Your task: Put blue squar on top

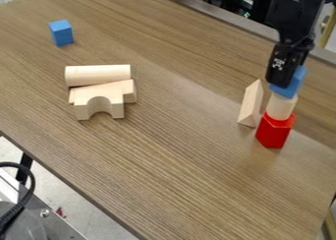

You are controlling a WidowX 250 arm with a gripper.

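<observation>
The black gripper hangs at the right side of the table, shut on a blue block. Its near side covers the left and middle of that block. Directly beneath is a pale wooden cylinder, standing upright on a red block. The blue block's lower edge meets the cylinder's top in this view; whether its weight rests there I cannot tell. A second blue block sits alone at the table's upper left.
A pale wooden triangular piece stands just left of the stack. Left of centre lie a wooden cylinder on its side, a flat wooden piece and an arch block. The wooden table's near edge runs diagonally along the lower left.
</observation>
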